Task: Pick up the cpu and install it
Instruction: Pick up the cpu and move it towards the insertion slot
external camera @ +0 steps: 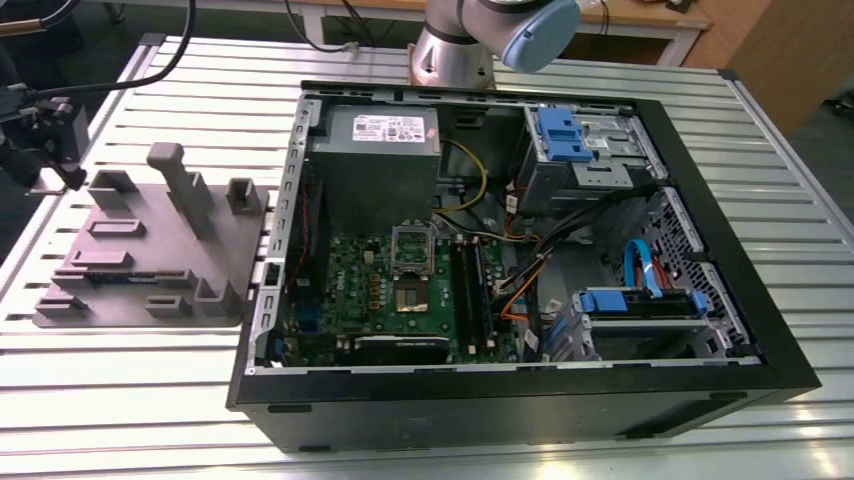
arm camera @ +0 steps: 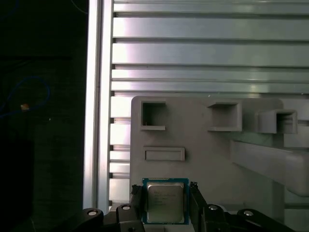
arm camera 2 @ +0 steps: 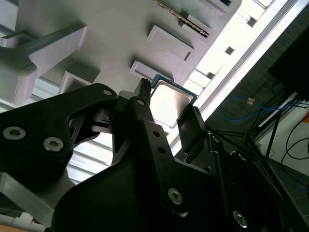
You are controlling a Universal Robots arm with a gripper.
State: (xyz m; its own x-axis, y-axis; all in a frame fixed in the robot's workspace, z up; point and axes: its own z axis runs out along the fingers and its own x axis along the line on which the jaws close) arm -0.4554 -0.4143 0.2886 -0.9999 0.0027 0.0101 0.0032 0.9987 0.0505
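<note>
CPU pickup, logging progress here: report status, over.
Gripper shut on cpu edges. It sits at the grey tray, outside the computer case. Nothing seen in the way.

The bench (external camera: 200,60) was a metal top of long silvery slats with dark grooves between them. Two things lay directly on it. Toward the exterior view's left sat a flat grey plastic tray (external camera: 134,215) with raised blocks and posts, its edge just beside the computer case (external camera: 534,405). That case, black and lying on its side with the panel off, took up the middle and the exterior view's right. The robot arm's base (external camera: 447,60) stood at the far edge, right behind the case.
</note>
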